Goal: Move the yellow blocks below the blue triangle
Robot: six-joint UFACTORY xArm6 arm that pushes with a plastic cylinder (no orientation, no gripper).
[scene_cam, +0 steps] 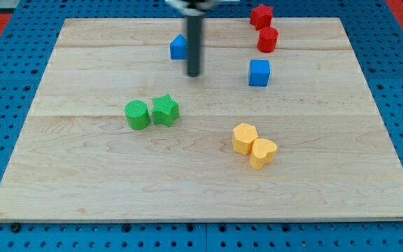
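Two yellow blocks touch each other right of the board's middle: a yellow hexagon [244, 138] and a yellow heart [263, 152] just below and right of it. The blue triangle [178, 47] sits near the view's top, partly hidden behind my rod. My tip [194, 73] moves low over the board just below and right of the blue triangle, far up and left of the yellow blocks.
A blue cube [259, 73] lies right of my tip. A red star [261, 15] and a red cylinder [267, 39] sit at the top right. A green cylinder [137, 115] and a green star [165, 110] touch at left of centre. The wooden board [82, 182] lies on a blue pegboard.
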